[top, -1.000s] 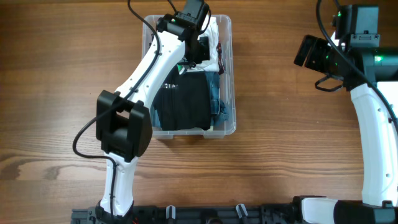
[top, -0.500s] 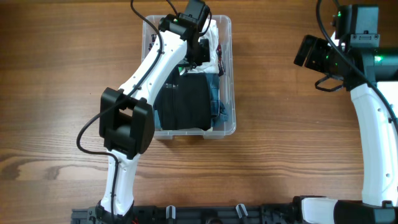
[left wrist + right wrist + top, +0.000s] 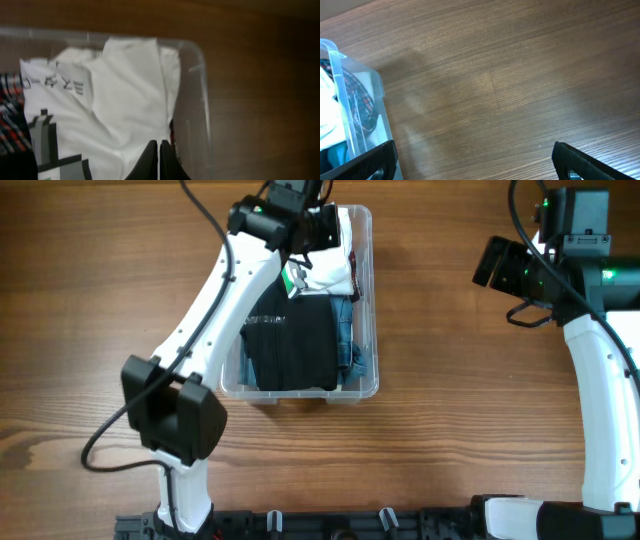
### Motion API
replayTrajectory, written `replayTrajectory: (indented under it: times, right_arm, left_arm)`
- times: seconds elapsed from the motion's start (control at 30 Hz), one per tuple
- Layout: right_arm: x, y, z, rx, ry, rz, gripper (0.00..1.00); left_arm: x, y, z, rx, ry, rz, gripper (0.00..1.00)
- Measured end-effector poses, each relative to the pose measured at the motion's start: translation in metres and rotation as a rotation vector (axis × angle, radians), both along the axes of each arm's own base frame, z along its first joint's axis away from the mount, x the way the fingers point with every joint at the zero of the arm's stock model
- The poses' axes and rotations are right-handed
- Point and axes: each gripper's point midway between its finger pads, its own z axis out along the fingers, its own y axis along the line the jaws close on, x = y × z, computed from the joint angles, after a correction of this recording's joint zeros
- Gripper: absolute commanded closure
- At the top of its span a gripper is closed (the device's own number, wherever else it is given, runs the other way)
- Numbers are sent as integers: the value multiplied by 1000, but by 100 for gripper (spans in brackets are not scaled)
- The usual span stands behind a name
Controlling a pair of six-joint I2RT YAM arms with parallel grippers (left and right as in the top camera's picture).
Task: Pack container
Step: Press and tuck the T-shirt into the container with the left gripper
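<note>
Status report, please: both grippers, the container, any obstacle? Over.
Left gripper shut, over white shirt inside container. Right gripper open, above table, holding nothing. Container holds folded clothes. No obstacle seen.

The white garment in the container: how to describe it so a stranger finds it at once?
Find the clear plastic container on the wooden table. At its far end, beyond the black garment, lies the white garment. Only it is white, with grey printing.
</note>
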Motion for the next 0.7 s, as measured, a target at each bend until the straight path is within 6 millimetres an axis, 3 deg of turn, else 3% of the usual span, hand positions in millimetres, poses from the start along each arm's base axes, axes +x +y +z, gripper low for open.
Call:
replayTrajectory:
  times: [0.07,0.23,0.33,0.47,0.6,0.7]
  right_arm:
    - [0,0,0,0,0,1,0]
    - [0,0,0,0,0,0,0]
    - [0,0,0,0,0,0,0]
    - [0,0,0,0,0,0,0]
    - [0,0,0,0,0,0,0]
    - [0,0,0,0,0,0,0]
  left_arm:
    - [9,0,10,-9,-53,14,96]
    - [31,-5,5,-15,-115,38,96]
    - [40,-7,-17,0,-99,45,96]
    - [51,-12,-69,34,-40,46,92]
    - [54,-13,-122,69,33,45,96]
    - [53,-15,-133,76,52,38,96]
